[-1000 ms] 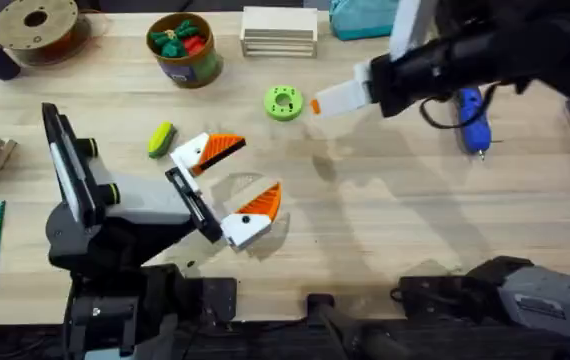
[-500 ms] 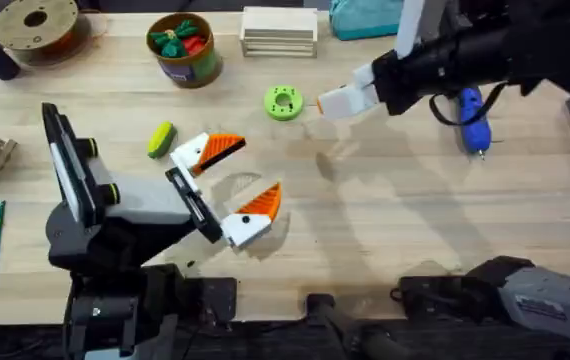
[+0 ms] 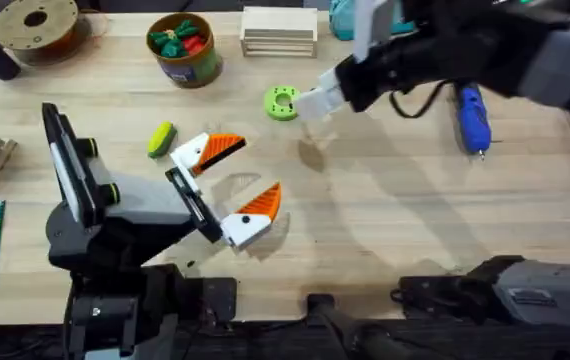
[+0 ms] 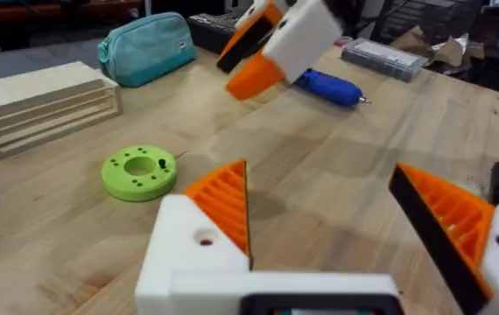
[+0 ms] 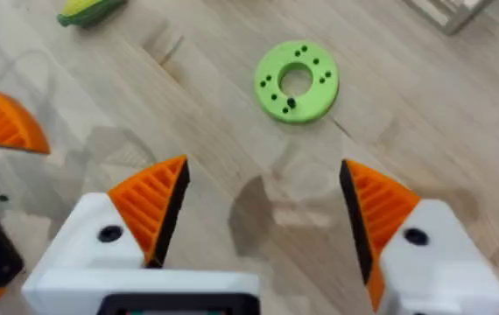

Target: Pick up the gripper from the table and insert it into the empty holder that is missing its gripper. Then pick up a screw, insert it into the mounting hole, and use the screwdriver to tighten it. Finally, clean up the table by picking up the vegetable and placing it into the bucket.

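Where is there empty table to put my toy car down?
The wide bare wood between the left arm's end effector and the blue pen-shaped screwdriver is free. It is crowded along the far edge, around the round printed bucket, slatted wooden box and flat green ring disc.

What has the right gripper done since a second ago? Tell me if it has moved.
Yes. In the overhead view the right gripper has moved left toward the green ring disc, closing the gap it had a second ago, and now sits right beside it, fingers open.

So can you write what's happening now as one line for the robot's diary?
right gripper: open, above table near green disc | left gripper: open, resting | corn: on table | screwdriver: on table
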